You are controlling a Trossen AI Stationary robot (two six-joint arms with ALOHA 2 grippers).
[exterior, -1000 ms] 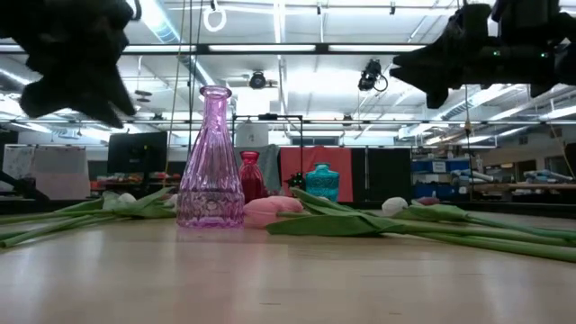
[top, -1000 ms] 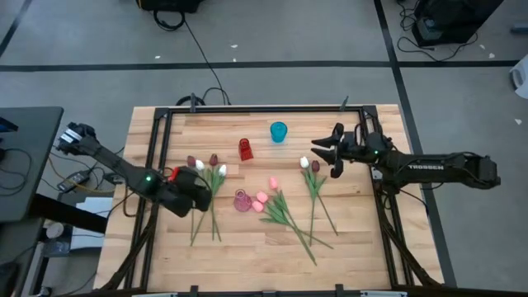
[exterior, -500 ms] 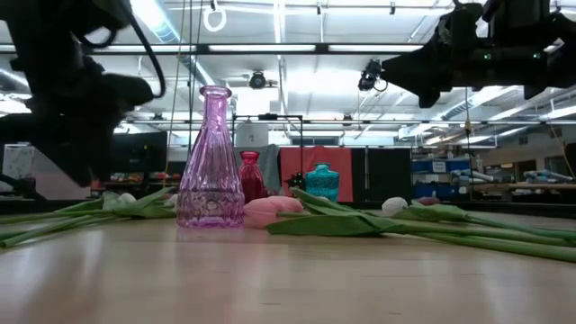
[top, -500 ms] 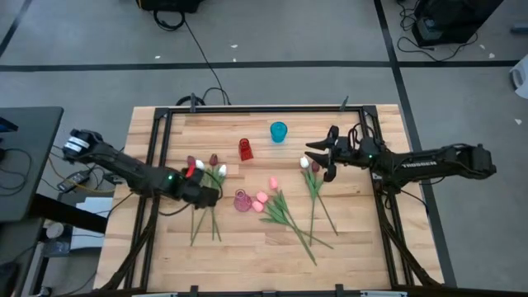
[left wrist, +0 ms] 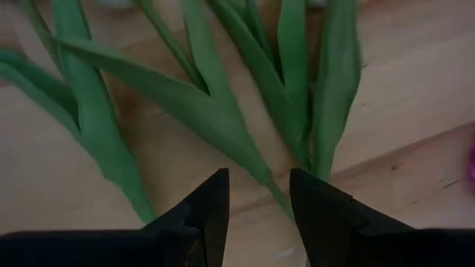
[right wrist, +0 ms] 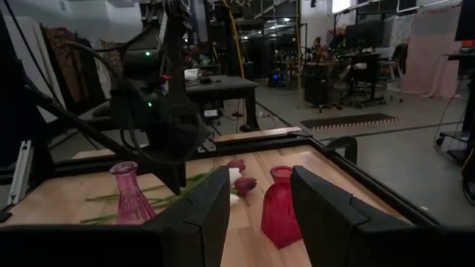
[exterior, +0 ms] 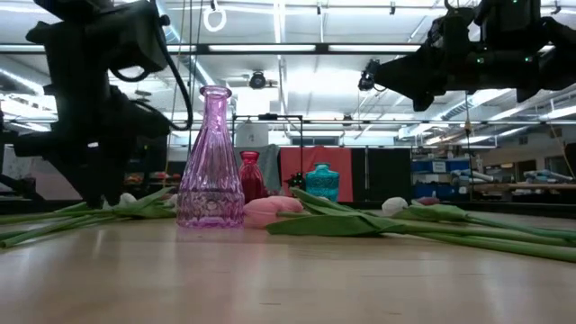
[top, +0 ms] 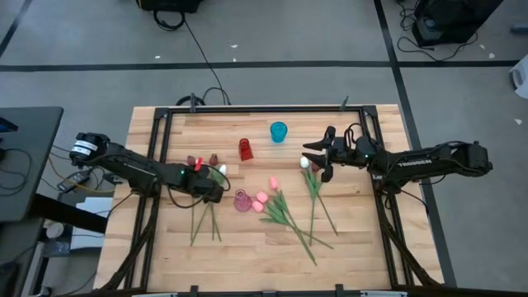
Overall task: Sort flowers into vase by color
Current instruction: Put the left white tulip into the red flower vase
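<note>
On the table (top: 346,239) every tulip (top: 285,213) lies loose, all three vases empty (sorting unstarted), while the left gripper (left wrist: 257,194), jaws spread, hangs over stems and the right gripper (right wrist: 260,200) waits spread.

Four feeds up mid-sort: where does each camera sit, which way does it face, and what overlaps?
High: overhead, straight down; both arms, left end effector, right end effector.
Low: table height, looking level across; arms overhead, pink vase central.
Left wrist: pointing down at green stems; own open fingers.
Right wrist: facing across table at red vase; own open fingers.
Shared: pink vase in high, low, right wrist.
</note>
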